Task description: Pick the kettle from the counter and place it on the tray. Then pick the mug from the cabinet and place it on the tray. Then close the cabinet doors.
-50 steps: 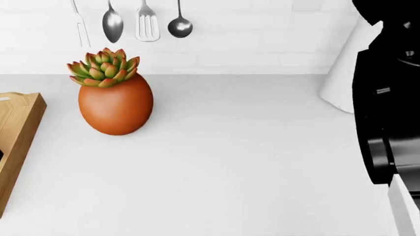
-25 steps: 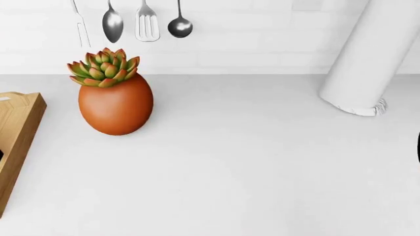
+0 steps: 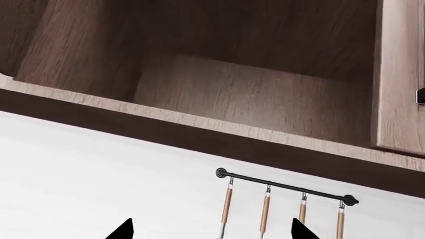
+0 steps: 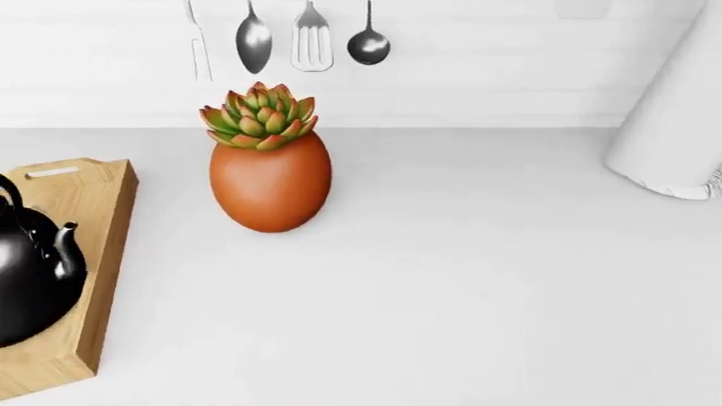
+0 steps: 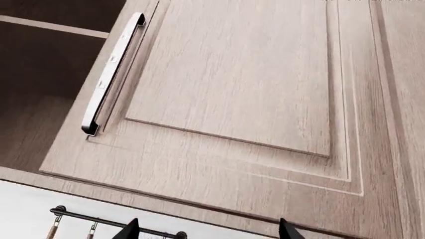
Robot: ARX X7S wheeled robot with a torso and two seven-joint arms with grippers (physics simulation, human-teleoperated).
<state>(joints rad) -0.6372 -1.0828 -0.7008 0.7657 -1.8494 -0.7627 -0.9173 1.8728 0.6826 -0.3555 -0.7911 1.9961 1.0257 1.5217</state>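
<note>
The glossy black kettle [image 4: 29, 283] stands on the light wooden tray [image 4: 96, 190] at the left edge of the head view, on the white counter [image 4: 451, 288]. No mug shows in any view. Both grippers are raised and point up at the wooden cabinet. My left gripper [image 3: 212, 231] is open, with nothing between its dark fingertips [image 3: 125, 230], below the open cabinet's bare shelf [image 3: 252, 94]. My right gripper [image 5: 207, 231] is open too, under a cabinet door [image 5: 232, 79] with a long metal handle [image 5: 113, 74]. Neither gripper appears in the head view.
An orange egg-shaped pot with a succulent [image 4: 270, 173] stands to the right of the tray. Utensils [image 4: 304, 38] hang on the white wall from a black rail [image 3: 285, 186]. A white cylinder [image 4: 677, 127], apparently a paper towel roll, stands at the head view's far right.
The head view has shifted left: pot and utensils slid right in the picture, and the tray with the kettle came into sight. The black arm part at the right has left the view.
</note>
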